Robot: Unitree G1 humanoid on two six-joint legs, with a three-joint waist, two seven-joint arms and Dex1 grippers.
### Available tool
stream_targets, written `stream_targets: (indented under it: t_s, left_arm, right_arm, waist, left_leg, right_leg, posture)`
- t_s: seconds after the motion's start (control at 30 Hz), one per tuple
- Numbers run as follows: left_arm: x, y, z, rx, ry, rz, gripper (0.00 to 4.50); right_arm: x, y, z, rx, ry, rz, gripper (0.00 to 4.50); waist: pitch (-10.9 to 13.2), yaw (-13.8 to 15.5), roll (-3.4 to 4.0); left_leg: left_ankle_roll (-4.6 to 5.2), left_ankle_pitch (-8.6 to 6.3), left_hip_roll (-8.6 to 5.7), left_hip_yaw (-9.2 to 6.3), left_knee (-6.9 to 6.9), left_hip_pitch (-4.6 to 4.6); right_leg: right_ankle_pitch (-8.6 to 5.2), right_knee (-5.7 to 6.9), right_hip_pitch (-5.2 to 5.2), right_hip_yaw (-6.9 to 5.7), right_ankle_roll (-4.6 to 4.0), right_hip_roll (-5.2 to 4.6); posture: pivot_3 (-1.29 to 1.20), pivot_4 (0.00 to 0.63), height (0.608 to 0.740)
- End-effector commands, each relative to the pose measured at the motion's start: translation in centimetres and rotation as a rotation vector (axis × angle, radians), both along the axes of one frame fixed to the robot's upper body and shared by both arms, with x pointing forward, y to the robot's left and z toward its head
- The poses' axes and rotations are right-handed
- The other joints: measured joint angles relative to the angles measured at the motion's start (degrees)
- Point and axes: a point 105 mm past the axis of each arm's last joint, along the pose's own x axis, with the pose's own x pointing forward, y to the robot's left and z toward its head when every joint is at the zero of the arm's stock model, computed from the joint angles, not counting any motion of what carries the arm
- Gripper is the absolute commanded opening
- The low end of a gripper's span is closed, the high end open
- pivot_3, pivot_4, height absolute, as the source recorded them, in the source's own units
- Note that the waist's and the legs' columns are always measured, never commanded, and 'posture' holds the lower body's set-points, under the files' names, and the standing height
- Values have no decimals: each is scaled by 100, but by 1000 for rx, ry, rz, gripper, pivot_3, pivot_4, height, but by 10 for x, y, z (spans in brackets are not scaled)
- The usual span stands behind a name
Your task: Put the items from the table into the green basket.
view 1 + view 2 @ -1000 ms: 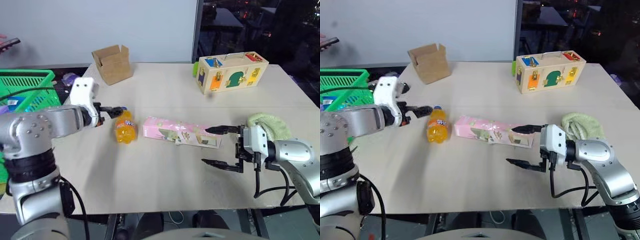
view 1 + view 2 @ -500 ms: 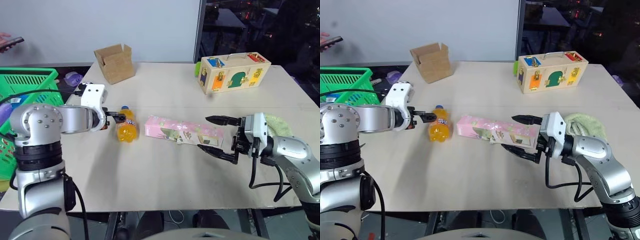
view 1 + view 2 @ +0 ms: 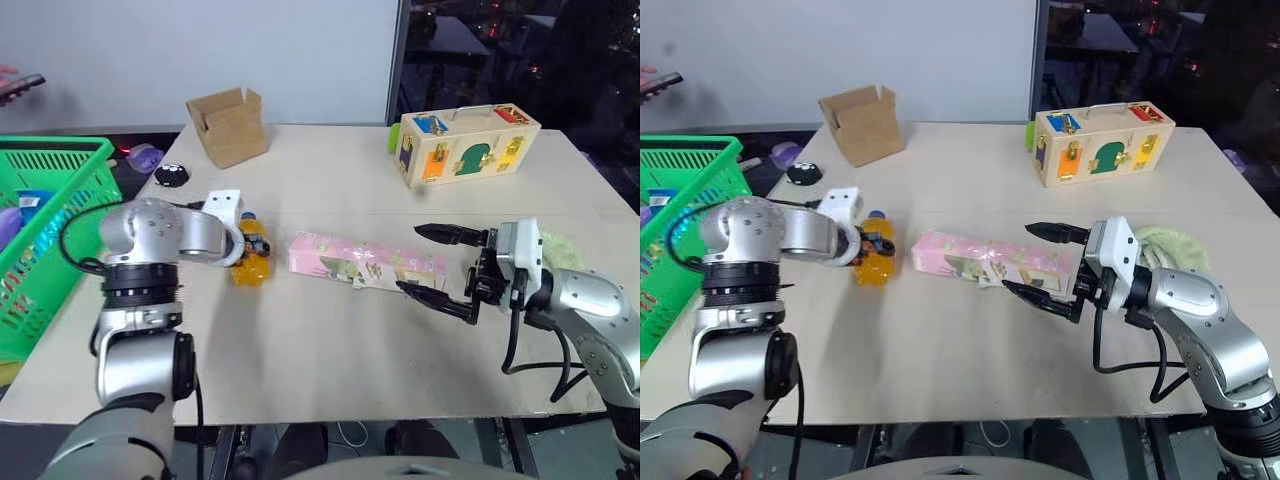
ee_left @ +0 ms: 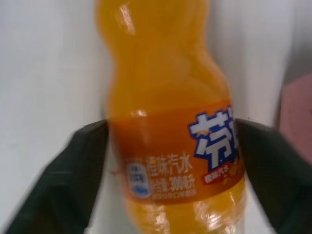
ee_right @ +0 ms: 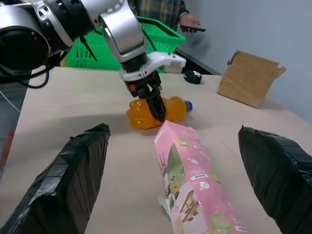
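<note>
The orange-drink bottle with a blue cap lies on its side on the table, left of centre. My left gripper points down onto it, and in the left wrist view both black fingers press against the label of the bottle. The long pink carton lies flat to the bottle's right. My right gripper is open, its jaws held level well above the carton's right end without touching it. The green basket stands off the table's left edge.
A brown cardboard box sits at the back left and a wooden latch box at the back right. A pale green cloth lies behind my right wrist. A small black disc is near the left edge. A person's hand holds a phone.
My left gripper has come down over the bottle and its fingers have closed in on it. The right gripper has risen a little.
</note>
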Motion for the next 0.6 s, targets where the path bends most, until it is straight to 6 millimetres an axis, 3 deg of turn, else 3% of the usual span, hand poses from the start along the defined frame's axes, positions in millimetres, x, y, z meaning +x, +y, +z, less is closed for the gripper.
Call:
stream_targets:
  t_s: [0.03, 0.17, 0.3, 0.37, 0.47, 0.6]
  left_arm:
    - [-2, -2, -17, -12, 65, 16, 3013]
    - [-1, 4, -2, -27, -31, 23, 3013]
    - [1, 15, 45, 132, -322, -32, 3013]
    - [2, 28, 82, 283, -572, -31, 3013]
    - [-5, 53, 109, 344, -728, 59, 3013]
    - [-15, 93, 153, 618, -936, 123, 3013]
  right_arm:
    - [-6, 1, 9, -7, -57, 5, 4500]
    - [-6, 0, 9, -12, -62, -4, 4500]
    - [0, 5, 11, 13, -58, -11, 4500]
    - [5, 12, 14, 28, -61, -7, 4500]
    - [7, 26, 18, 55, -73, 38, 4500]
    - [14, 50, 26, 89, -98, 108, 4500]
  waist:
    - [-26, 6, 42]
    - [-43, -23, 71]
    - [-37, -120, 60]
    - [-22, -162, 36]
    - [-21, -103, 31]
    - [-21, -51, 30]
  left_leg:
    - [0, 0, -1, 0, 0, 2]
    - [1, 1, -2, -1, 0, 10]
    - [0, 1, -1, -2, 0, 5]
    - [-1, 1, 1, -6, -1, -2]
    - [-2, 1, 2, -13, -3, -14]
    - [-1, 0, 1, -16, -7, -17]
  right_leg:
    - [-1, 0, 1, 0, 1, 0]
    - [-9, 4, 4, 1, 14, 1]
    - [0, 5, 2, 5, 1, 1]
    - [2, 6, -7, 4, -2, 3]
    - [3, 3, -12, -3, -4, 3]
    - [2, -6, -12, -7, -4, 1]
  posture:
    - [-47, 11, 740]
    - [-34, 6, 740]
    - [-6, 1, 740]
    - [32, 0, 740]
    - [62, 0, 740]
    - [112, 0, 740]
